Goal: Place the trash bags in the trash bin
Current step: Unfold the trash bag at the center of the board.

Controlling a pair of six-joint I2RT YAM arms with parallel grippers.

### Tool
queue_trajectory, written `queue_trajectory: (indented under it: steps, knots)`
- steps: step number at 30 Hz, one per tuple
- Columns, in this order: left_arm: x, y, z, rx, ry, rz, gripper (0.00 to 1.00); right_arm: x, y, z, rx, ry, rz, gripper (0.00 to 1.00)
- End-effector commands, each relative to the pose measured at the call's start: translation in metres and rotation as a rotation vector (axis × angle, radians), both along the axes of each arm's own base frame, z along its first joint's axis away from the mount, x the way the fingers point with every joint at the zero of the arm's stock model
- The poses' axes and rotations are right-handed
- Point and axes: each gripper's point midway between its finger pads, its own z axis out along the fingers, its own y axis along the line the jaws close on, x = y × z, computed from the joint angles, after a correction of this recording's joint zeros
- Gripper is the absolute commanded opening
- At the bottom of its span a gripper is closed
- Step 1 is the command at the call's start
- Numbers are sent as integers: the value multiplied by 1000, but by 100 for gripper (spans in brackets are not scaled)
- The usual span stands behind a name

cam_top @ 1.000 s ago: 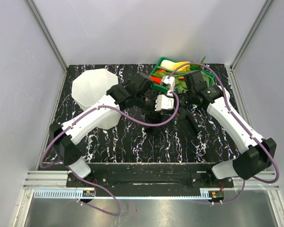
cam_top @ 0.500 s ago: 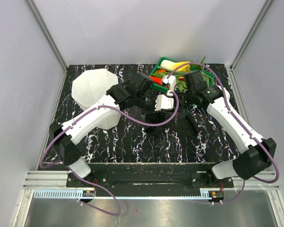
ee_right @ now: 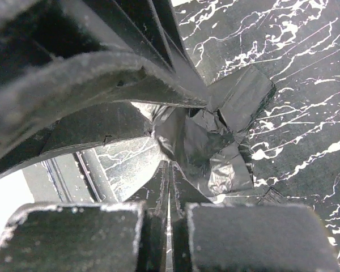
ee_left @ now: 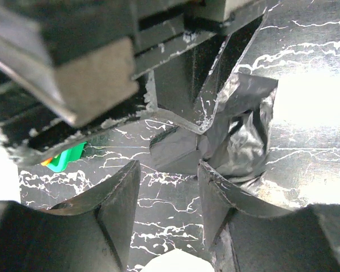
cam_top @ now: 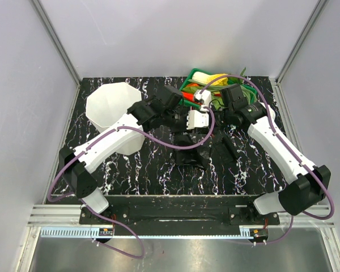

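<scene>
Jaws apart now, the left gripper [ee_left: 167, 175] has just let go: a second ago it was shut on the black film, and over that second its two fingers spread until clear table shows between them. In the left wrist view the trash bag [ee_left: 241, 133] sits just beyond the fingertips, a crumpled, glossy bundle that neither finger touches.

Across from it, the right gripper [ee_right: 169, 187] is as it was a second ago, its fingers pressed together, but neither wrist view shows any of the bag's film between their tips, so it appears to be shut on nothing.

From above, the bundle looks lower and more spread than a second ago — a dark, crinkled patch on the marbled table [cam_top: 158, 170] between the two arms, near the middle. The trash bin [cam_top: 107, 105] stands well apart at the far left, with nothing black visible inside it.

My reading: this is a release after a two-handed pull, meant to loosen or reposition the bag — not a delivery. The bag has not yet gone into the bin, and one gripper must take a fresh hold before it can be carried left.
</scene>
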Motion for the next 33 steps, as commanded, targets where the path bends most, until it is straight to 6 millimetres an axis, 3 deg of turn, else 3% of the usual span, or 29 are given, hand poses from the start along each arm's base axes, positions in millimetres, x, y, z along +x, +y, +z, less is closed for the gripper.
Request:
queue_trajectory:
  steps: [1, 4, 6, 8, 9, 12, 17, 20, 21, 26, 29, 33]
  knots:
    - [3, 6, 13, -20, -55, 19, 49, 6, 2, 13, 12, -52, -21, 0]
    - [1, 23, -7, 33, -14, 40, 44, 1, 4, 1, 17, -2, -12, 7]
    - [0, 39, -14, 44, 22, 63, 39, 0, 7, -7, 12, 24, -1, 28]
    - [1, 55, -14, 33, 61, 93, 37, 0, 9, -16, 5, 46, 12, 38]
    - [0, 61, -14, 27, 74, 105, 36, 0, 11, -22, -2, 59, 24, 49]
    - [0, 81, -24, 50, 101, 149, 38, -2, 20, -40, -34, 81, 52, 60]
    - [-5, 96, -38, 79, 129, 171, 41, -9, 35, -72, -112, 74, 94, 85]
    - [-4, 100, -41, 85, 132, 177, 42, -13, 44, -84, -169, 44, 127, 91]
    - [-4, 100, -42, 83, 132, 179, 42, -14, 46, -87, -184, 33, 141, 99]
    - [-2, 100, -40, 77, 129, 185, 43, -17, 55, -102, -253, -26, 160, 100]
    - [0, 99, -39, 74, 129, 191, 44, -5, 54, -118, -318, -59, 109, 100]
    - [0, 101, -37, 53, 140, 211, 44, -5, 57, -134, -325, -34, 110, 100]
